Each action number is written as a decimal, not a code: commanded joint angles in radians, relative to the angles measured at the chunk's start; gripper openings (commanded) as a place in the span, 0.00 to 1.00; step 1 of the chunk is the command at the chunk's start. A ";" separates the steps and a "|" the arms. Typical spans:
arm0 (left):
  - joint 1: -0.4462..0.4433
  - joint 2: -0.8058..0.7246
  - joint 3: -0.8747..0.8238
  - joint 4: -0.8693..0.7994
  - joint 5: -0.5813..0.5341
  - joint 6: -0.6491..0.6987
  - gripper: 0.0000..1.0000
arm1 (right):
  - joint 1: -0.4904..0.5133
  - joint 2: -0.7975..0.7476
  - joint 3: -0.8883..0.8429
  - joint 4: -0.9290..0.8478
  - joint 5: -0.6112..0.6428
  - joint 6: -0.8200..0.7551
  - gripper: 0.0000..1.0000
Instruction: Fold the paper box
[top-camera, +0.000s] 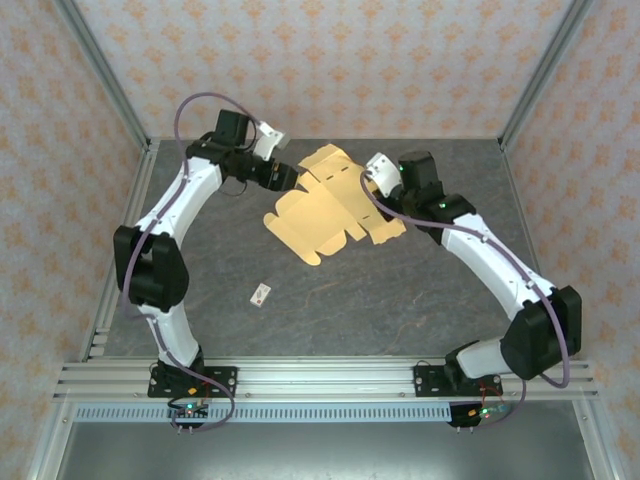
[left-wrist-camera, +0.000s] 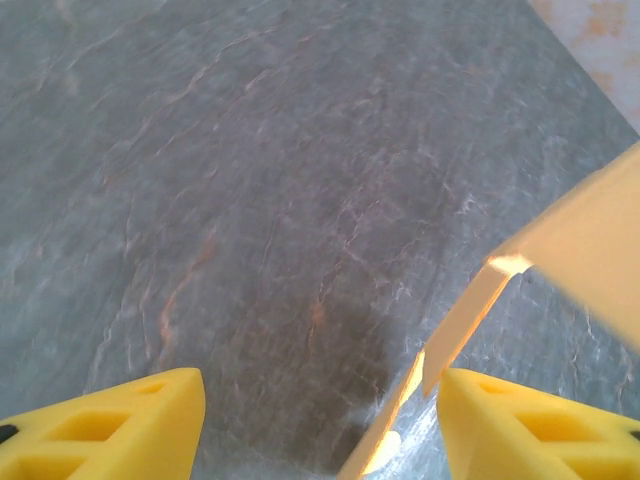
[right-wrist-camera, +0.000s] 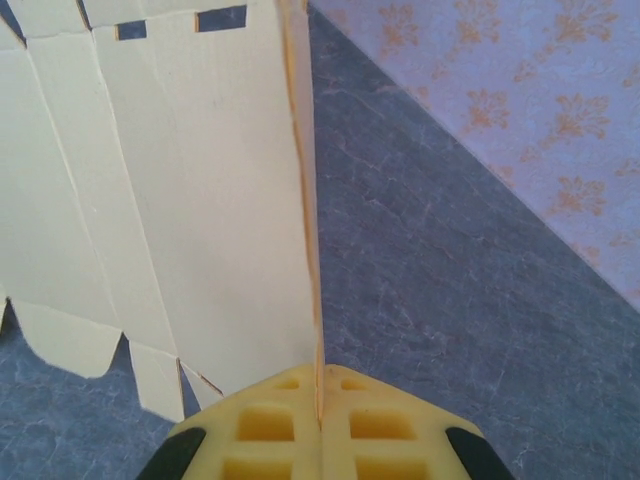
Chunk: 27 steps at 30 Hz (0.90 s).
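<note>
Grey veined bench under patterned walls, and the box lies as an unfolded die-cut sheet toward the far edge, about midway between the left and right edges and between my two grippers. My right gripper is clenched on one edge of the sheet. In its wrist view the pads meet with the card pinched edge-on between them, and that panel rises away from the bench. My left gripper has its fingers spread wide and grasps nothing. A lifted flap's thin edge crosses the gap close to one finger, and I cannot tell whether it touches. I judge this card to be very light, thin and springy. It should bend readily along its scored lines but buckle or crease if squeezed mid-panel, and it will likely slide on the smooth bench if pushed flat. It looks slick, so a shallow pinch could slip. I would take hold at a panel edge beside a score line, away from the small tabs and slots, which look easy to tear, with one gripper anchoring while the other folds.
</note>
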 joint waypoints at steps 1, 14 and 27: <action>-0.007 -0.097 -0.107 0.163 -0.122 -0.121 0.63 | 0.000 0.055 0.086 -0.215 -0.009 0.036 0.00; -0.169 -0.474 -0.541 0.351 -0.517 -0.411 0.58 | 0.003 0.203 0.426 -0.668 -0.044 0.201 0.00; -0.289 -0.393 -0.703 0.705 -0.379 -0.758 0.50 | 0.056 0.358 0.566 -0.735 0.076 0.277 0.00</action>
